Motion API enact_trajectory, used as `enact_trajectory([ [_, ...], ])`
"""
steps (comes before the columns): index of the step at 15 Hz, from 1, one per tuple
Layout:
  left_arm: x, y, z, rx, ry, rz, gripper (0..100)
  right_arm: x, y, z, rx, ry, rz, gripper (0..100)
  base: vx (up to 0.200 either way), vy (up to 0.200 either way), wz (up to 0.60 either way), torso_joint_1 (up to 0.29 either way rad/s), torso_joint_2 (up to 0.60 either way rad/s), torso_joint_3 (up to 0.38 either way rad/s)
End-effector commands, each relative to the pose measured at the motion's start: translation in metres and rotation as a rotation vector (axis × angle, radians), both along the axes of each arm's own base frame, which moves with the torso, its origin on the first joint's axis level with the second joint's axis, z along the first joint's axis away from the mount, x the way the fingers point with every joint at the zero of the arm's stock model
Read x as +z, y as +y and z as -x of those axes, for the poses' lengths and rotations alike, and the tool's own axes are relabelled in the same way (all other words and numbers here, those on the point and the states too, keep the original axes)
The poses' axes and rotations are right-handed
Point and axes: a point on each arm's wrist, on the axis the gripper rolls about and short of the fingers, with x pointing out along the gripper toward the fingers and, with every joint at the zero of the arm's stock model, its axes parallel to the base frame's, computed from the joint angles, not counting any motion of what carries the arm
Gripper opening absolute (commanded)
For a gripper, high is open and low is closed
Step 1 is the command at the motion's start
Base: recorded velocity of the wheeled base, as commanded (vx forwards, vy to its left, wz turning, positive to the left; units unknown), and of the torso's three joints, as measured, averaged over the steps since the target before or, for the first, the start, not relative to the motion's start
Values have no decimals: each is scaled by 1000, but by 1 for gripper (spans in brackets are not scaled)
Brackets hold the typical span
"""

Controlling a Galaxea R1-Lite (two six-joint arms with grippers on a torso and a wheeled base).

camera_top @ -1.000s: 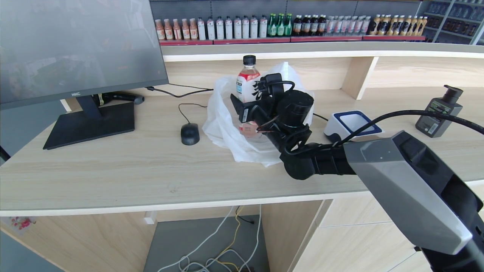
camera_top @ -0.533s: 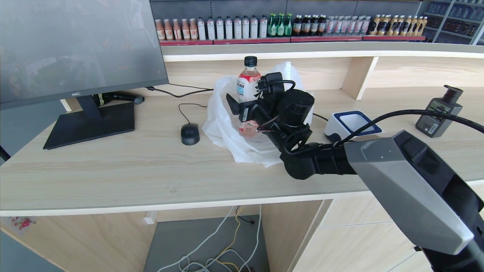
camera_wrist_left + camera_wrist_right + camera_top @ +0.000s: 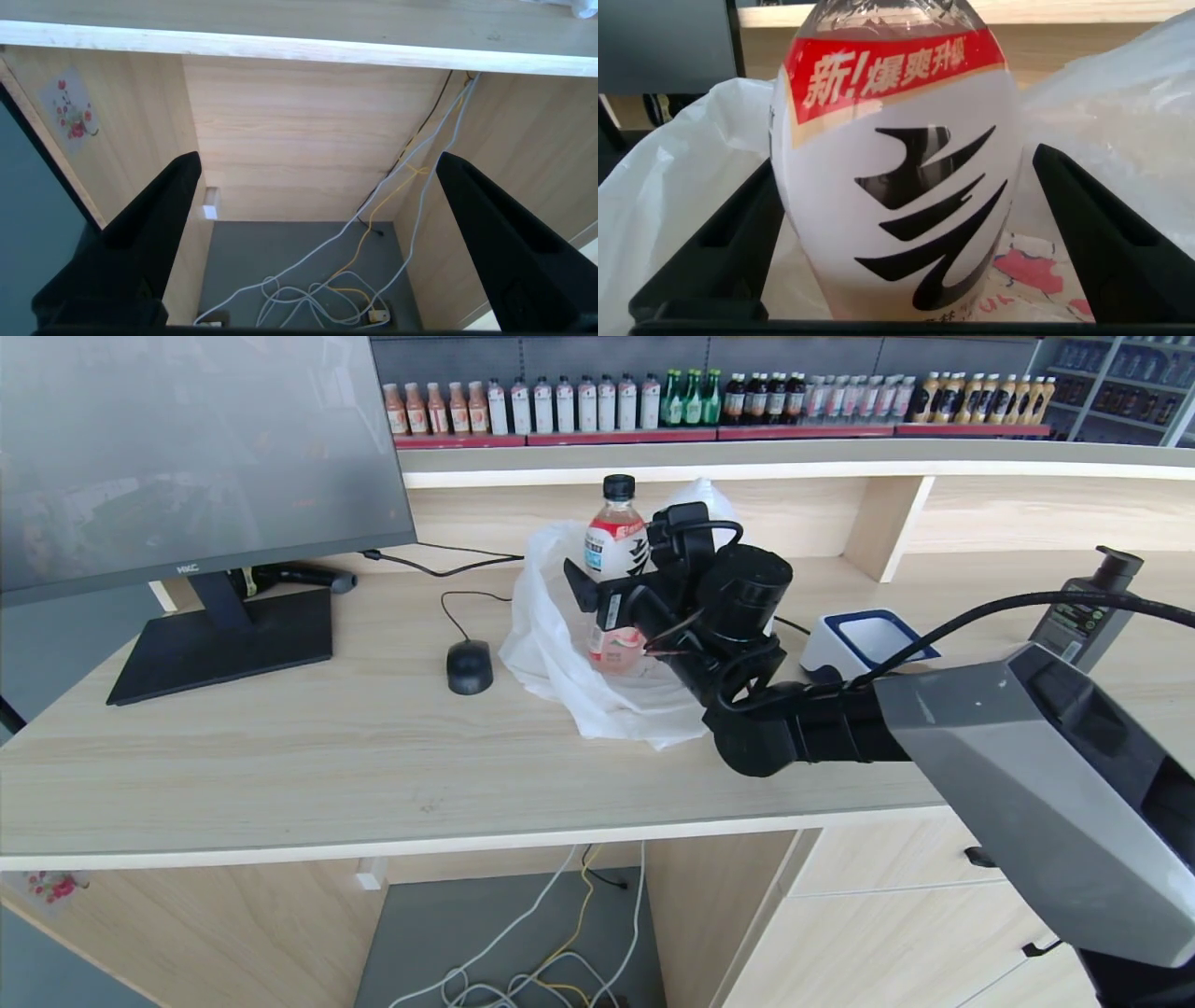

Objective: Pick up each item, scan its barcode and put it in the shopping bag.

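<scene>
- White plastic shopping bag [image 3: 551,649] [image 3: 691,177] sits crumpled on the pale wood tabletop [image 3: 280,756], its mouth open around the right gripper [image 3: 613,586] [image 3: 896,247].
- Right gripper is at the bag's mouth with its fingers [image 3: 729,243] spread, one on each side of the bottle [image 3: 611,546] [image 3: 896,187]. A thin gap shows at one finger, so it is not pinching.
- Bottle holds pink drink and has a white-and-red label and a black cap. It stands upright in the bag between the gripper's fingers, its cap above them.
- Scanner [image 3: 868,649] lies on the tabletop to the right of this gripper, apart from the bag.
- Dark pump bottle [image 3: 1083,607] stands farther out on that side.
- Black mouse [image 3: 469,665] lies to the gripper's left, just beside the bag, with the monitor [image 3: 187,439] beyond it.
- Left gripper [image 3: 313,210] is held above tabletop height, out past the front edge, fingers spread wide, with loose cables [image 3: 318,289] on the floor under it.
</scene>
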Motion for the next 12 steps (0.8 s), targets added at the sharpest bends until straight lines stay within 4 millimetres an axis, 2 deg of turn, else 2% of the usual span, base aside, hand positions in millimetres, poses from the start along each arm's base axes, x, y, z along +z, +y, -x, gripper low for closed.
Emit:
enact_trajectory([
  [1,0,0,0,-1,0,0,100,22,-13,20,3,-3,-3,100,0,0,0,0,0,0],
  [5,0,0,0,-1,0,0,100,39,-34,52,3,-13,-10,100,0,0,0,0,0,0],
  [6,0,0,0,-1,0,0,100,41,-46,69,3,-11,-10,100,0,0,0,0,0,0],
  [9,0,0,0,1,0,0,100,33,-77,110,-1,-13,-16,100,0,0,0,0,0,0],
  [12,0,0,0,-1,0,0,100,18,-104,151,1,-9,-17,100,0,0,0,0,0,0],
])
